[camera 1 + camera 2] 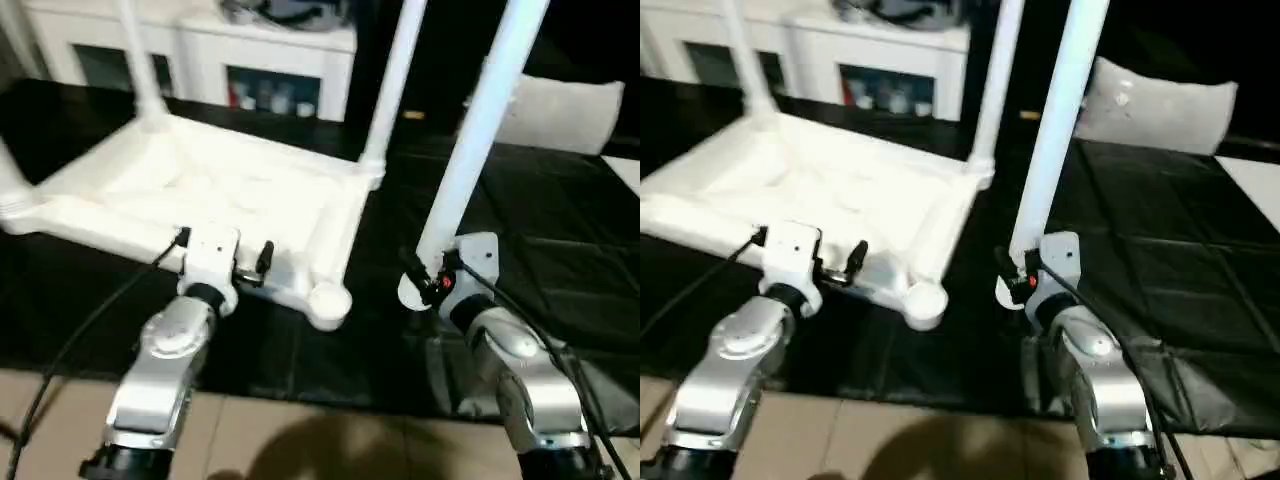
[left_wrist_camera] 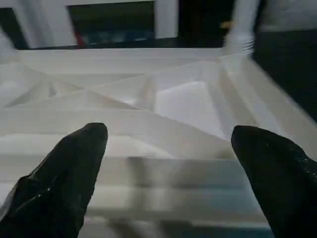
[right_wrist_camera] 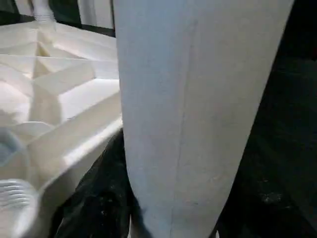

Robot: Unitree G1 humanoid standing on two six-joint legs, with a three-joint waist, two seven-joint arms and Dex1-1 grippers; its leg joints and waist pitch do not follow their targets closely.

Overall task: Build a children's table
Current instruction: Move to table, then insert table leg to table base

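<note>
Right gripper [image 1: 428,283] clamps upright leg [image 1: 480,120] | left gripper [image 1: 222,258] gapes wide, level at tabletop [image 1: 200,190] rim

Head cam is a stereo pair, both eyes looking forward and down over the two silver forearms at the upside-down table top [image 1: 200,190] on a black mat [image 1: 560,230]. The right eye sits just a bit to the side, so everything slides left in its picture; otherwise it's the same scene, cabinet [image 1: 250,60] and cushion [image 1: 1160,105] at the back included. Left wrist cam looks along its own black fingers [image 2: 64,183], really close to the top's near rim, facing across the ribbed underside toward the cabinet. Right wrist cam is right up against the leg [image 3: 198,109], with the top's empty corner socket [image 3: 15,198] off to one side. Both wrist views share that ribbed underside.
</note>
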